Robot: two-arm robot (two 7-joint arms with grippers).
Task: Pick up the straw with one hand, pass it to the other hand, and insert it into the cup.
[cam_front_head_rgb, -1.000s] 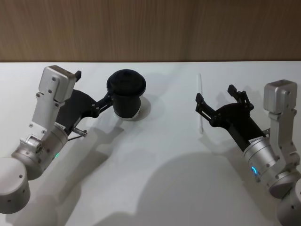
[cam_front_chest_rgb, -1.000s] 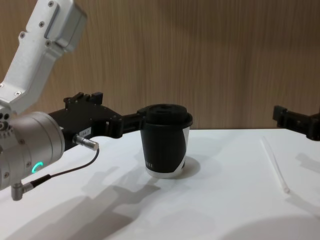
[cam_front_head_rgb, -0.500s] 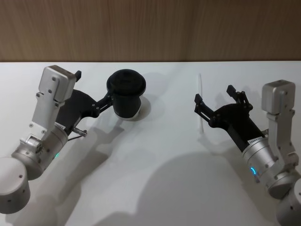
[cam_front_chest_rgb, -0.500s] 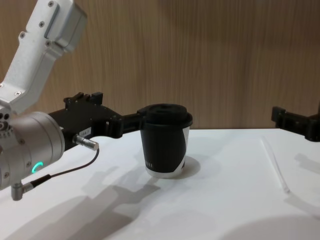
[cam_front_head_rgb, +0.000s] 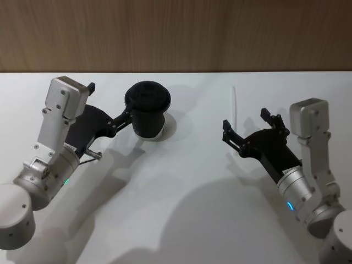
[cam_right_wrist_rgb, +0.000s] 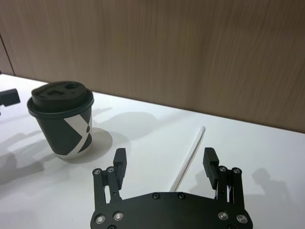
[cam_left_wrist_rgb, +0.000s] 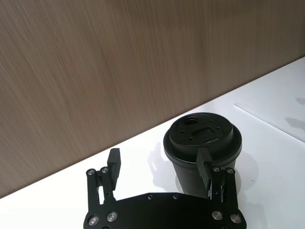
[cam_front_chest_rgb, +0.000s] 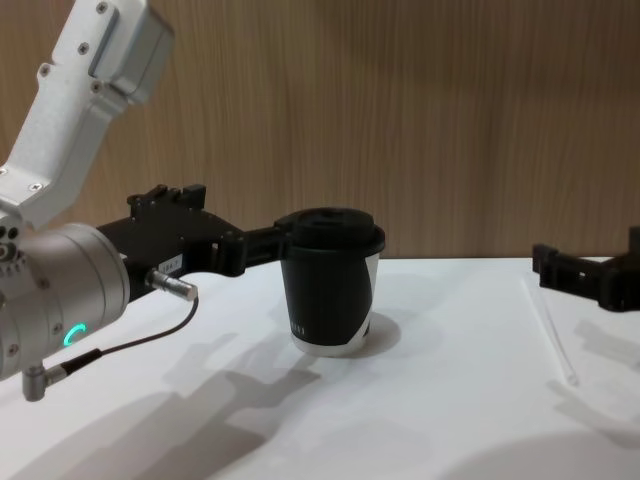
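- Head view: black two-fingered right gripper (cam_front_head_rgb: 245,125) spread wide, empty, above long thin white translucent plastic straw (cam_front_head_rgb: 234,104) lying on white table (cam_front_head_rgb: 192,192).
- Right wrist view: straw flat between the fingers, clear of both.
- Left wrist view: black left gripper (cam_left_wrist_rgb: 159,157) open, empty; one finger just beside black domed-lid paper cup (cam_left_wrist_rgb: 202,138).
- Chest view: cup upright, well left of straw.

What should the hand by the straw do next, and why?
Probably the right gripper should sink lower and shut its jaws on the straw. Its jaws stand open on either side of the straw, which lies flat on the table. The left gripper sits open beside the cup.
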